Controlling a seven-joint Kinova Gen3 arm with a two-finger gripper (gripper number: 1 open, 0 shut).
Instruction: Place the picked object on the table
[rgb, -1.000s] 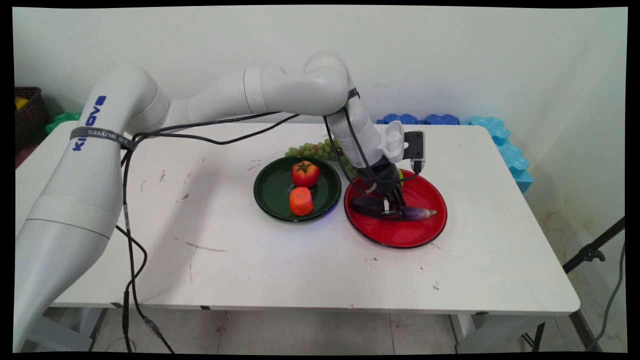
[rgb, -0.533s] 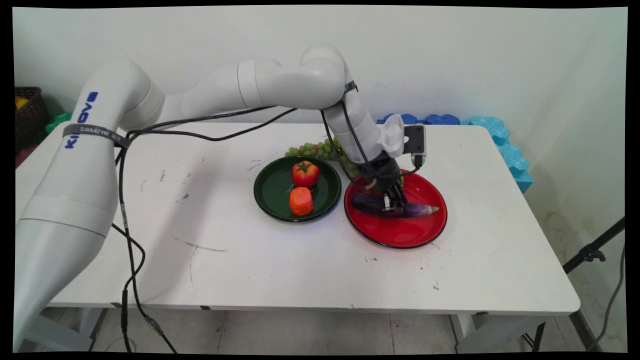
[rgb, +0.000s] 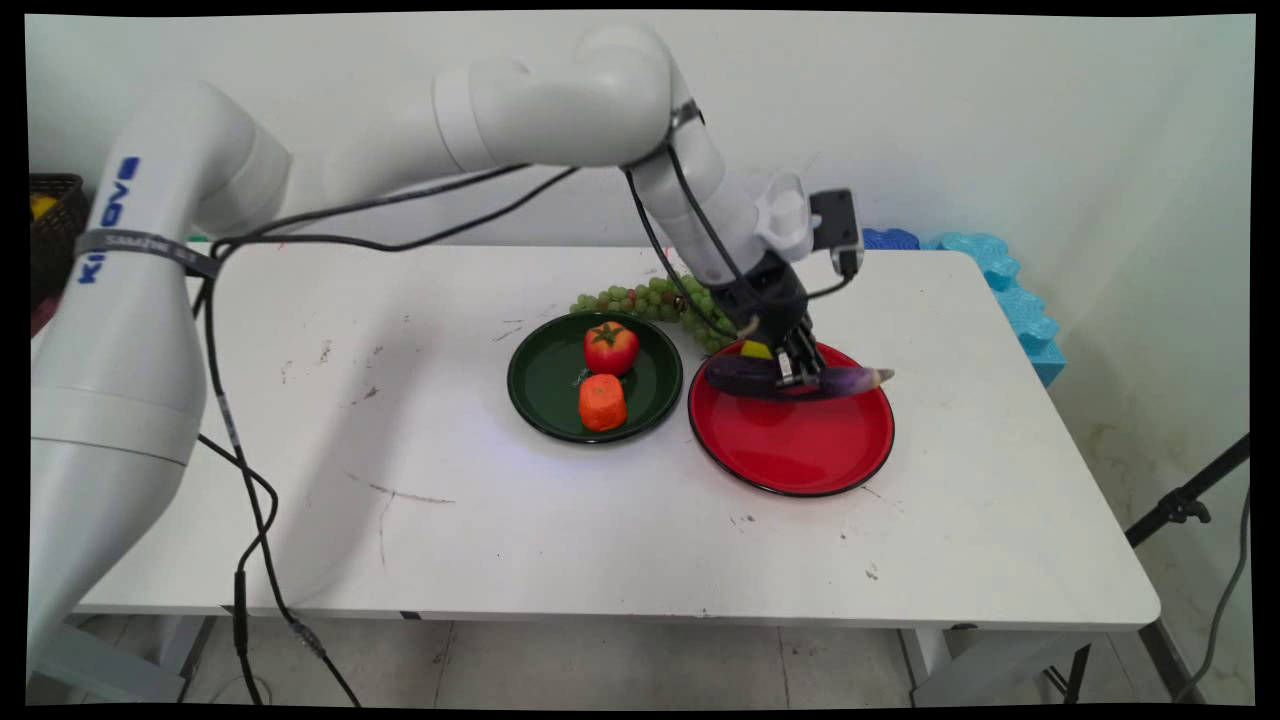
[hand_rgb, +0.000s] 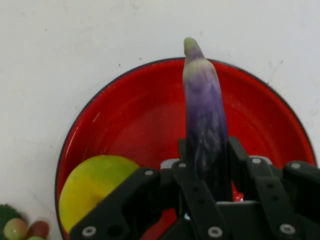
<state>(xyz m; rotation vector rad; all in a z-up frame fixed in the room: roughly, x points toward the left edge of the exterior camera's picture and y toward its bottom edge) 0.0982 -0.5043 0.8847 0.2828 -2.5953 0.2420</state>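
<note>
My gripper (rgb: 790, 372) (hand_rgb: 205, 165) is shut on a purple eggplant (rgb: 790, 380) (hand_rgb: 204, 120) and holds it lengthwise a little above the red plate (rgb: 800, 450) (hand_rgb: 135, 115). The eggplant's pale tip points toward the table's right end. A yellow-green apple (hand_rgb: 92, 187) (rgb: 756, 349) lies on the red plate's far edge, mostly hidden behind the hand in the main view.
A dark green plate (rgb: 545, 385) left of the red one holds a tomato (rgb: 610, 347) and an orange carrot piece (rgb: 602, 402). Green grapes (rgb: 640, 298) (hand_rgb: 22, 229) lie behind both plates. Blue foam pieces (rgb: 985, 265) sit at the table's back right.
The gripper has risen with the eggplant, lifting it off the red plate's surface. The arm has moved straight up.
</note>
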